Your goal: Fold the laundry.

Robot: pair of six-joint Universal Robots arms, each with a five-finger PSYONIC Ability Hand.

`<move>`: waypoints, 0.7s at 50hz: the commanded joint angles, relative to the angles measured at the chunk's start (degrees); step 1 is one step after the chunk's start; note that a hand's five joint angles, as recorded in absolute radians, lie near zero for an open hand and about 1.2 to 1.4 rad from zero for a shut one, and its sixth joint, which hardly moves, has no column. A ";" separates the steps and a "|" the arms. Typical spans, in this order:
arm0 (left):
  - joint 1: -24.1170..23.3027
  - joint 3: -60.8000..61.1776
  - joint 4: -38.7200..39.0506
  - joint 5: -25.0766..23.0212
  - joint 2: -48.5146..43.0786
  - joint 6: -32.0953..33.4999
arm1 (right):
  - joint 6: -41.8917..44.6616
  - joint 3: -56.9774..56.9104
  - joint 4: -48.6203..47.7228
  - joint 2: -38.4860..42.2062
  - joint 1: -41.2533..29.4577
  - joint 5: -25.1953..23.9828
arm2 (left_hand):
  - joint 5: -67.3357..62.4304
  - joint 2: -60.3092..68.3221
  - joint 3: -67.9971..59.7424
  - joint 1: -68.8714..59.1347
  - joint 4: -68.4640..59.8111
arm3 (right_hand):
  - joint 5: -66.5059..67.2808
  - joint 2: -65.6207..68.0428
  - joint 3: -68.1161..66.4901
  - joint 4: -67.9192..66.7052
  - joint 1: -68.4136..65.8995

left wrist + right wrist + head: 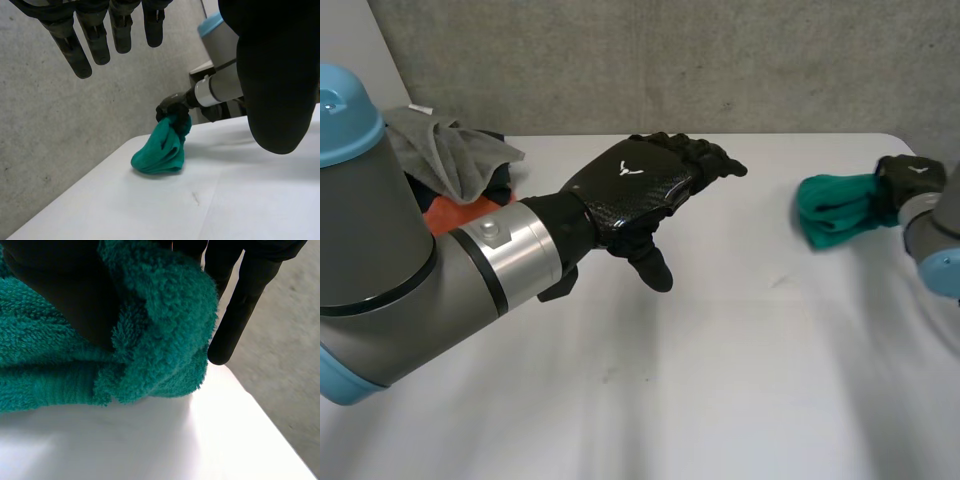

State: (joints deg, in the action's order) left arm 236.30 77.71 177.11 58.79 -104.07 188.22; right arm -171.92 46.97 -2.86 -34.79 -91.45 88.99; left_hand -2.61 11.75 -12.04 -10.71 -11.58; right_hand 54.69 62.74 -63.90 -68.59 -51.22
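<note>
A bunched green towel (832, 210) lies near the table's far right edge. My right hand (910, 178) holds its right end. In the right wrist view the thumb (60, 290) presses into the green towel (165, 310) while the fingers (240, 305) stand behind the fold, so the cloth is pinched. In the left wrist view the green towel (159, 150) hangs bunched from the right hand (172, 106) and rests on the table. My left hand (640, 185) hovers over the middle of the table with fingers (95, 35) straight and spread, holding nothing, well left of the towel.
A pile of laundry sits at the far left: a grey cloth (450, 150) on top, an orange one (450, 213) under it. The white table (740, 380) ends at a grey wall behind and at an edge beside the towel.
</note>
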 commanded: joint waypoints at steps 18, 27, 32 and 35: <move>-0.49 -0.98 0.96 1.58 0.01 -0.05 | 3.60 -39.15 17.36 19.86 10.86 -2.86 | 2.61 -1.75 2.04 0.71 1.58 | -54.69 -52.74 53.90 58.59 41.22; 0.91 -2.99 3.93 12.55 -0.52 -0.05 | 9.05 -29.05 16.13 6.51 10.94 -4.35 | 2.61 -1.75 2.04 0.71 1.58 | -54.69 -52.74 53.90 58.59 41.22; 6.42 -6.32 7.19 19.67 -1.22 0.13 | 9.06 -15.00 10.69 -5.35 8.14 -9.27 | 2.56 -1.70 2.00 0.66 1.53 | -54.69 -52.74 53.90 58.59 41.22; 11.78 -9.31 8.16 23.72 -4.02 0.22 | 9.23 -4.72 5.51 -12.82 4.97 -12.95 | 2.23 -1.37 1.66 0.33 1.20 | -54.69 -52.74 53.90 58.59 41.22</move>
State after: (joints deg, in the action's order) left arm 239.28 73.43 182.32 74.09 -104.81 188.27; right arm -162.80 24.32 10.89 -33.87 -81.62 82.31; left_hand -2.61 11.75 -12.04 -10.71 -11.58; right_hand 2.52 12.06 -11.98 -11.92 -12.95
